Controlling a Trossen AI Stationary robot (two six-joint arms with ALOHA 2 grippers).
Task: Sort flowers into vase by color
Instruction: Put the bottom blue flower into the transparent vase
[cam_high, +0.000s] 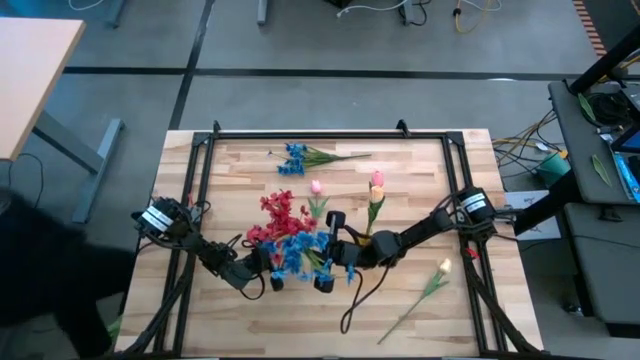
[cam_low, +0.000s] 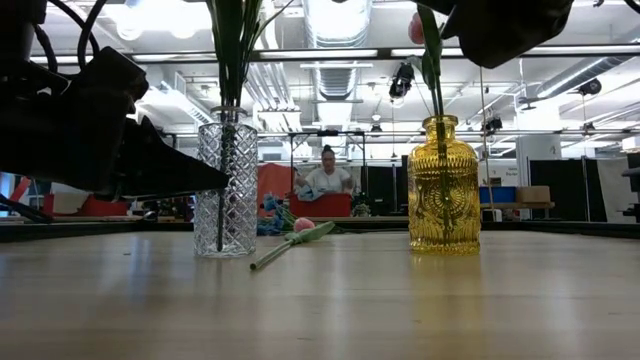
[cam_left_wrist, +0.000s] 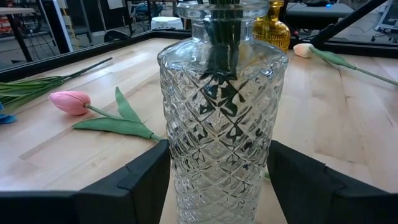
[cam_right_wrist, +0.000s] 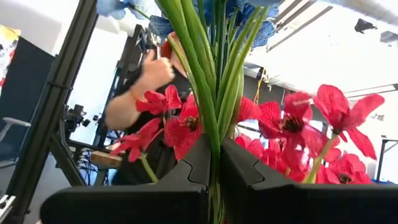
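**Both grippers at the clear vase, flowers partly sorted**

Surface: pale wooden table (cam_high: 240, 160) with a black frame along its edges, grey floor around it.

Landmark: clear cut-glass vase (cam_left_wrist: 222, 118), near the table's middle. It holds green stems with red flowers (cam_high: 280, 218) and blue flowers (cam_high: 297, 250).

Left gripper (cam_high: 268, 278): fingers (cam_left_wrist: 146, 177) stand on either side of the vase body, close against the glass; I cannot tell whether they press it.

Right gripper (cam_right_wrist: 214, 180): closed on the bunch of green stems (cam_right_wrist: 217, 81) above the vase, red blossoms all around.

Yellow glass vase (cam_low: 443, 185): just beside the clear vase, toward the right arm, two tulips in it.

Loose on the wood near the clear vase: pink tulip (cam_left_wrist: 71, 102) with leaves; a blue spray (cam_high: 296, 157) farther off toward the far edge; a cream tulip (cam_high: 441, 268) beyond the yellow vase.

Room: open workshop, ceiling lights and ducts; a person (cam_low: 327, 175) sits behind the table.
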